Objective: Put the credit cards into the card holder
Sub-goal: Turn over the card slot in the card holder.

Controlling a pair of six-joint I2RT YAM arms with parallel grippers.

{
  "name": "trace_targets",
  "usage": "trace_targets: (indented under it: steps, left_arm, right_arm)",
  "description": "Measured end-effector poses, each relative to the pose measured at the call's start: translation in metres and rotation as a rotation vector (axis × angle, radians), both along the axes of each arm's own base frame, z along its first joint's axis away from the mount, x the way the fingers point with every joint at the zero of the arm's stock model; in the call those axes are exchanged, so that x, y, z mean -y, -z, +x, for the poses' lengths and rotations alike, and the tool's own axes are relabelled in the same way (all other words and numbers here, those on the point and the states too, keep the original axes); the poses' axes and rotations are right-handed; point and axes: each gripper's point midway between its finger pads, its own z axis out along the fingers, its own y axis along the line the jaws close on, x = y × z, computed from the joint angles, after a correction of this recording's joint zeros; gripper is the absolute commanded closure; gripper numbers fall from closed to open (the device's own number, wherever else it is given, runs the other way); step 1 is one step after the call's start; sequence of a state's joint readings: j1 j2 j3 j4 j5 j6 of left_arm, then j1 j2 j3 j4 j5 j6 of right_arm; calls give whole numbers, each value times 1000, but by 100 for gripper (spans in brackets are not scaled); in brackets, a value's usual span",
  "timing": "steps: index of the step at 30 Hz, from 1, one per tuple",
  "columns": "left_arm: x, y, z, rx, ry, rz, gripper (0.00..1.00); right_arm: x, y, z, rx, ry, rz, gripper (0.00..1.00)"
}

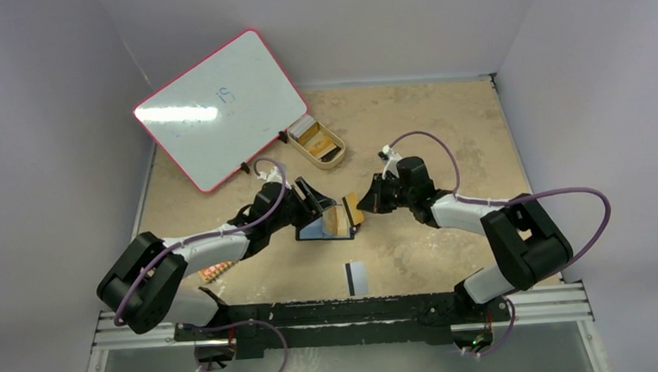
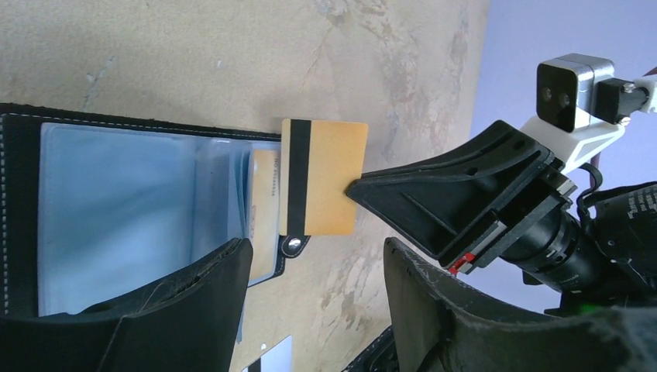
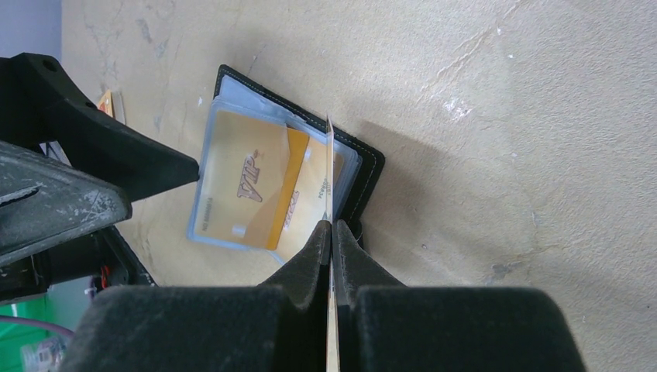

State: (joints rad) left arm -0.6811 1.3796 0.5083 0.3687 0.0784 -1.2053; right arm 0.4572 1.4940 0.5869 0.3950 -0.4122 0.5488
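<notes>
The black card holder [image 1: 318,231] lies open mid-table, showing its blue pockets [image 2: 116,201]; gold cards sit in the pockets [image 3: 248,186]. My right gripper [image 1: 364,206] is shut on an orange-gold card [image 2: 324,177] with a black stripe. It holds the card on edge [image 3: 329,170] at the holder's right rim, by the snap tab [image 2: 293,245]. My left gripper [image 1: 312,200] is open, and one finger [image 2: 194,302] lies over the holder's blue pocket. A grey card with a black stripe [image 1: 356,277] lies flat nearer the arm bases and also shows in the left wrist view [image 2: 267,360].
A tan oval tray [image 1: 319,142] holding small items stands behind the holder. A pink-rimmed whiteboard [image 1: 217,106] leans at the back left. A small orange board [image 1: 218,270] lies by the left arm. White walls enclose the table.
</notes>
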Motion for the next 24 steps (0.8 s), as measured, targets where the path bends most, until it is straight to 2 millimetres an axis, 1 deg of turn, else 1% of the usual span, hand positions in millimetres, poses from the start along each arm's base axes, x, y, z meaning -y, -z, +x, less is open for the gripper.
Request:
trace_targets:
  steps: [6,13,24]
  left_arm:
    - [5,-4,-1,9,9,-16,37]
    - [11,-11,-2,24,30,-34,43]
    - [16,-13,0,49,67,3,40]
  right_arm:
    - [0,0,0,0,1,-2,100]
    - [0,0,0,0,1,-2,100]
    - [0,0,0,0,1,-2,100]
